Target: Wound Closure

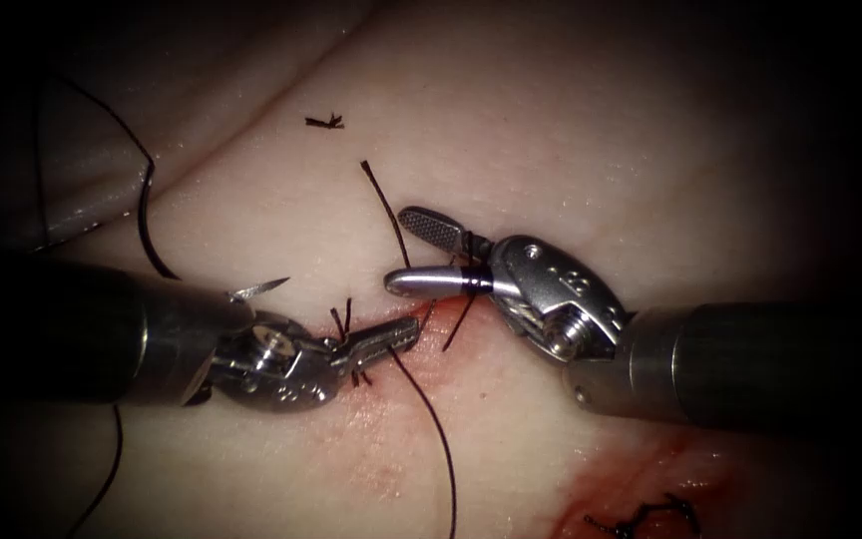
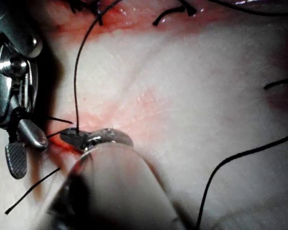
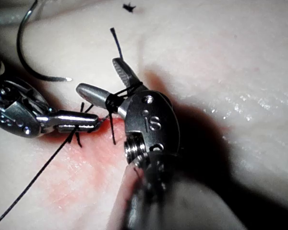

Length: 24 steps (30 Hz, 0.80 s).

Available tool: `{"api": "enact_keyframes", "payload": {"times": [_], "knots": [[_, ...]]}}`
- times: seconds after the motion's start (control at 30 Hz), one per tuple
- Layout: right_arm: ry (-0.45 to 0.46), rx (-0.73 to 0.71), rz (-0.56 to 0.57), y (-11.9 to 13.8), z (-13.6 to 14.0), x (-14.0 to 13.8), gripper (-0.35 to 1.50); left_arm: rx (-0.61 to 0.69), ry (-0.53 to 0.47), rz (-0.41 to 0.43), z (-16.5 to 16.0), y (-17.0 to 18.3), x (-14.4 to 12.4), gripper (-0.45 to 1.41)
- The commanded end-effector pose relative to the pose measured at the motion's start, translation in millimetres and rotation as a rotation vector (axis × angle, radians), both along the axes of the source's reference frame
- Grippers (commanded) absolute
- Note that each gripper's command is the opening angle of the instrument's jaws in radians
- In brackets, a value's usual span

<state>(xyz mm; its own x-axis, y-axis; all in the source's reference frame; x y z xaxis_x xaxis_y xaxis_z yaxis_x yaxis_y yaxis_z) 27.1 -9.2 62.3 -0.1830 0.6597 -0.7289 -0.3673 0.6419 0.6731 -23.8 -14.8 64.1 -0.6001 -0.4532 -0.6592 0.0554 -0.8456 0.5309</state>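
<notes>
My left tool (image 1: 391, 341) has its jaws pressed together on the thread (image 1: 438, 439), right at the cut (image 1: 421, 317), so I think it is there to keep that strand from slipping. The thread runs from those jaws toward the near edge of the tissue (image 1: 601, 140). My right tool (image 1: 421, 255) sits just to the right of the cut with its jaws spread apart, and thread is wound around them close to the hinge. It pinches nothing. The curved needle (image 1: 152, 230) lies free on the tissue, well off to the left of the cut, and neither tool holds it. It does not look stuck into the tissue. Short knot ends (image 1: 343, 319) stick up beside my left jaws. The tissue is pale and wet. Red fluid (image 1: 391, 419) stains it around the cut, and a tiny cut end of thread (image 1: 324, 122) lies on the far side.
</notes>
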Motion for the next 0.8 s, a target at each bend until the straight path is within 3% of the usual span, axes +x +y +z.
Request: {"api": "enact_keyframes", "payload": {"times": [0.03, 0.2, 0.8], "knots": [[-0.028, 0.002, 0.001, -0.1, 0.5, 1.1, 0.71, 0.004, 0.000, 0.004, 0.2, -0.4, -0.5, -0.45], [-0.129, 0.031, 0.003, 0.6, 0.9, 2.0, 0.69, 0.020, 0.004, 0.003, -0.9, 0.5, -0.5, -0.45], [-0.219, 0.018, -0.043, 0.5, 1.7, 4.8, 0.64, 0.035, 0.007, 0.000, -1.7, 1.8, -0.4, -0.45]]}}
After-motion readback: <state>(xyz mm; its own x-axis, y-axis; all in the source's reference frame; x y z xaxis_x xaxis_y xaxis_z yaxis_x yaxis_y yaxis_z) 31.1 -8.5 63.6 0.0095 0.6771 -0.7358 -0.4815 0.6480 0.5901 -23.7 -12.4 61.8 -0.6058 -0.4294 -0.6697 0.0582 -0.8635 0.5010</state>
